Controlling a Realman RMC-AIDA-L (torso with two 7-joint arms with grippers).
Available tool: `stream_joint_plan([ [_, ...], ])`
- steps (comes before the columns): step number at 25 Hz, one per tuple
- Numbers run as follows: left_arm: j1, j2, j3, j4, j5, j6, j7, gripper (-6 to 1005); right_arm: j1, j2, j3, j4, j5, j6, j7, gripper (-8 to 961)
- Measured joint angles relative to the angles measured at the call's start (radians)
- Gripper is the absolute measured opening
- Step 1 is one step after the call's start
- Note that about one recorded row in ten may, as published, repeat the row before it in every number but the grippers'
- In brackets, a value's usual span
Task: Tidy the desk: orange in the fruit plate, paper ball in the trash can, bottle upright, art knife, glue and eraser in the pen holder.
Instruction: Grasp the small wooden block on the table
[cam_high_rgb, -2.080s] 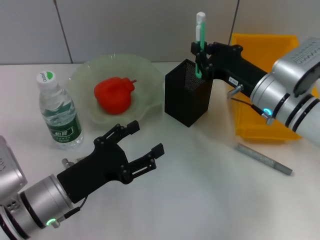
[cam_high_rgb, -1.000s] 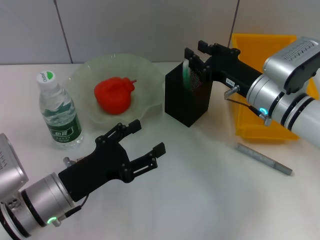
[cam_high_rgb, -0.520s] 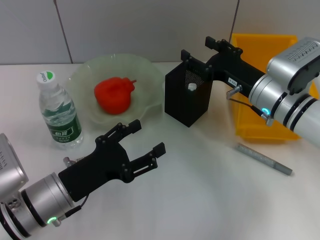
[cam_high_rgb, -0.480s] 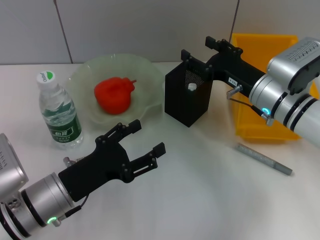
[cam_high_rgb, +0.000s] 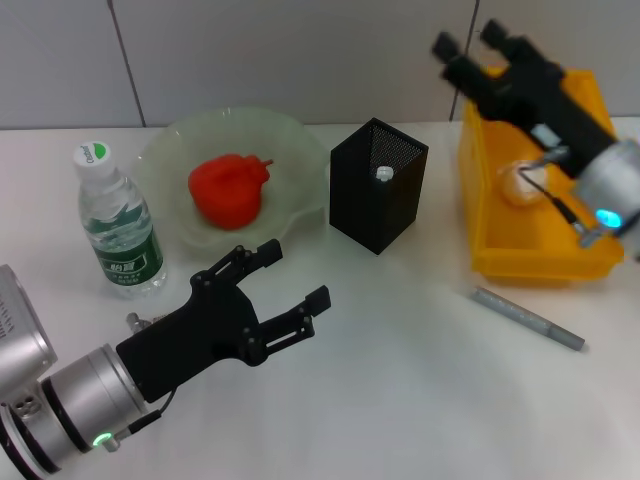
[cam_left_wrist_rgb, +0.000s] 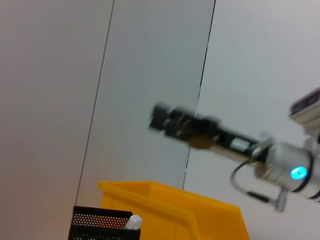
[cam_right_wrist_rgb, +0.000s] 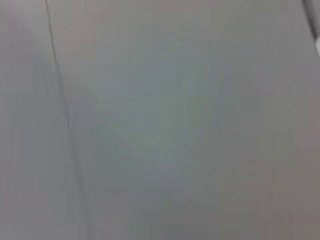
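Spanning white desk (cam_high_rgb: 400, 400), grey wall (cam_high_rgb: 300, 50) behind

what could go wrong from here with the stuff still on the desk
The grey rod lies flat on the desk just in front of the trash can, so the right gripper, raised above the can, may clip the can's wall reaching for it. The open left gripper hovers near the upright bottle and fruit plate; a sideways swing could topple the bottle.

white desk (cam_high_rgb: 400, 380) carries bottle (cam_high_rgb: 118, 233), fruit plate (cam_high_rgb: 290, 150), pen holder (cam_high_rgb: 377, 185), trash can (cam_high_rgb: 535, 255), seemingly metal grey rod (cam_high_rgb: 528, 318).
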Motion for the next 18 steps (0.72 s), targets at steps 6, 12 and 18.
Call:
stream_joint_plan([
  [6, -0.003, 0.002, 0.048, 0.044, 0.001, 0.012, -0.052, 863, -0.189, -0.035, -0.371, -0.327, -0.001, -0.406, 0.424, 783],
  [12, 0.004, 0.002, 0.084, 0.107, 0.002, 0.042, -0.112, 862, -0.271, -0.107, -0.513, -0.504, -0.131, -0.485, 0.59, 783],
  [18, 0.004, 0.003, 0.114, 0.162, 0.002, 0.063, -0.148, 862, -0.257, -0.134, -0.493, -0.579, -0.443, -0.463, 0.636, 784],
])
